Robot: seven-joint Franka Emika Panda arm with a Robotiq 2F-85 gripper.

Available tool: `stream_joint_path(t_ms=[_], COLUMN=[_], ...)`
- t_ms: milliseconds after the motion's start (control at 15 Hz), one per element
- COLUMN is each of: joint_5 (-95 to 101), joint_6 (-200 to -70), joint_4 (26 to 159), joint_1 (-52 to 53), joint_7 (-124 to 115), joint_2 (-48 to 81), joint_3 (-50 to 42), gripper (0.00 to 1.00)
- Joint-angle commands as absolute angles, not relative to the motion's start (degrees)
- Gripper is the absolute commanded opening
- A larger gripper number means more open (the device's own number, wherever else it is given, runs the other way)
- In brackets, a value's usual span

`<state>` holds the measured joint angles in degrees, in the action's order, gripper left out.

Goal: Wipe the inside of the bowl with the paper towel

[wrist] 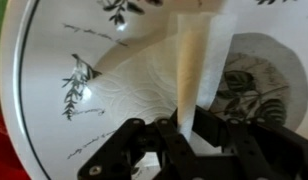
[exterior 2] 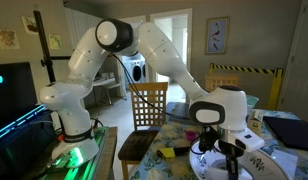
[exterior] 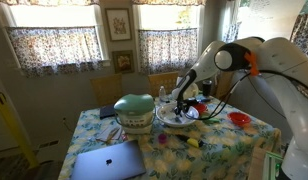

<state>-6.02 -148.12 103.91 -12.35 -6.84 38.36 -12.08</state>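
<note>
Wrist view first: claw [wrist: 184, 140] clamped on the paper towel [wrist: 199, 70], fingers [wrist: 129, 150] pinched in w/ the white sheet squeezed between them. Towel runs as a folded strip up and away from the claw, lying against the inside of the bowl [wrist: 54, 60]. Bowl fills nearly the whole wrist view: white, dark rim line curving down the left, small leafy sprig marks on the inner wall, darker pattern at right, partly hidden by the towel. Whether the towel's far end presses the bowl floor or just hangs over it, can't tell; pic is soft there.

In an exterior view the arm [exterior: 264, 60] reaches in from the right and bends down so the claw [exterior: 181, 103] sits right over the bowl [exterior: 177, 116], mid-desk. Pale green lidded pot [exterior: 134, 112] just left of the bowl, near but apart. Small red dish [exterior: 239, 120] to the right, well apart. Grey laptop [exterior: 109, 160] closed at the near left corner. Desk [exterior: 219, 150] has a floral cloth on it. Curtained windows on the far wall.

In an exterior view from the opposite side, the arm [exterior 2: 144, 45] arches over a wooden chair [exterior 2: 149, 105], wrist low at the bowl [exterior 2: 219, 165]; claw plainly visible below the wrist housing here.
</note>
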Motion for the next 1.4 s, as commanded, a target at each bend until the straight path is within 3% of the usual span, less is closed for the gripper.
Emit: stream_joint_path(t_ms=[0, 533, 1333], joint_5=[-3.54, -5.86, -11.57], joint_6=[-152.58, -170.14, -165.66], joint_4=[102.32, 98.21, 98.99], joint_1=[-11.88, -11.13, -21.98], joint_7=[-8.67, -11.62, -0.75], joint_2=[41.63, 47.32, 42.96], joint_3=[-14.29, -14.24, 7.85], gripper=[0.03, 0.03, 0.03])
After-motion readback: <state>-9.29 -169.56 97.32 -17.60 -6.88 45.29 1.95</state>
